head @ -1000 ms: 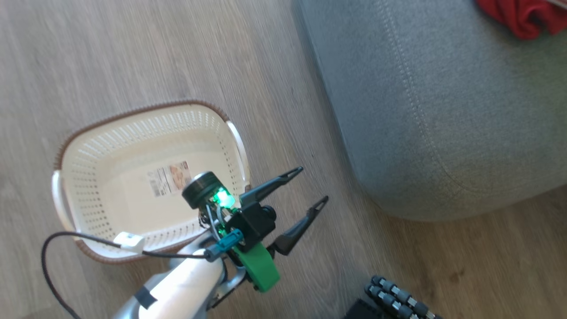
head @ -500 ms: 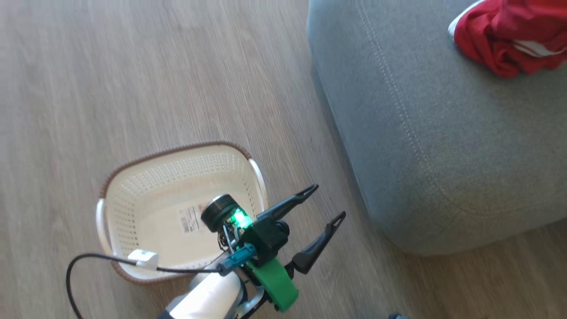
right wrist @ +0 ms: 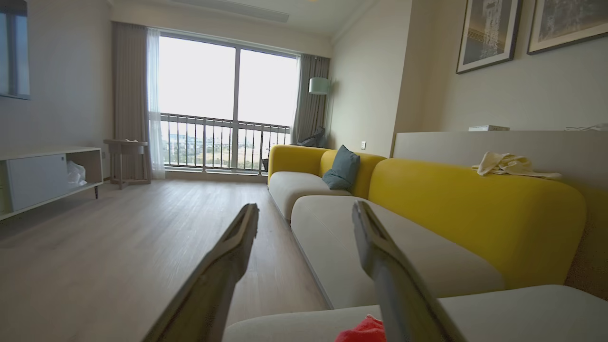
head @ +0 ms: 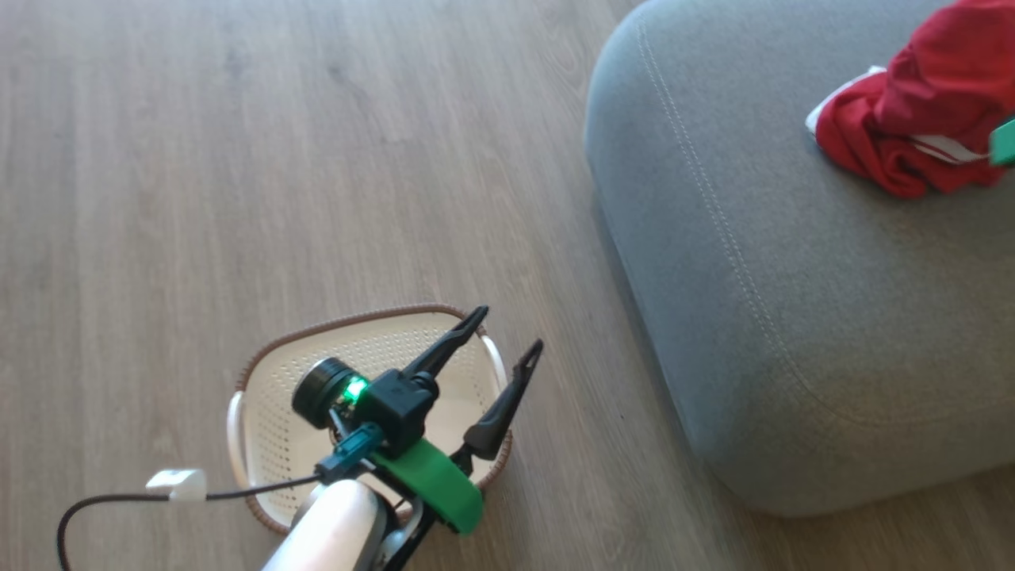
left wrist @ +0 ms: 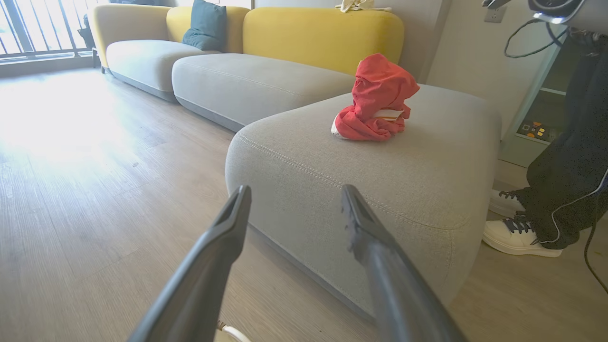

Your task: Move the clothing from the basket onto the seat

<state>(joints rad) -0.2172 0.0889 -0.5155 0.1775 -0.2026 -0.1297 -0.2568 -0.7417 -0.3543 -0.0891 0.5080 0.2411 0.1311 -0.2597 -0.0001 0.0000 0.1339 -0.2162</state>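
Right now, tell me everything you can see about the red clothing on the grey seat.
The clothing is bright red soft fabric with white trim bands, crumpled into a tall bunched heap. It sits on top of the grey seat, set back from its rounded, stitched corner. Only the seat touches it. How many garments are in it cannot be told.

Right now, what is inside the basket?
The visible perforated walls and floor of the basket are bare cream plastic. The open left gripper and its forearm cover the middle and near side. The clothing lies bunched on the seat.
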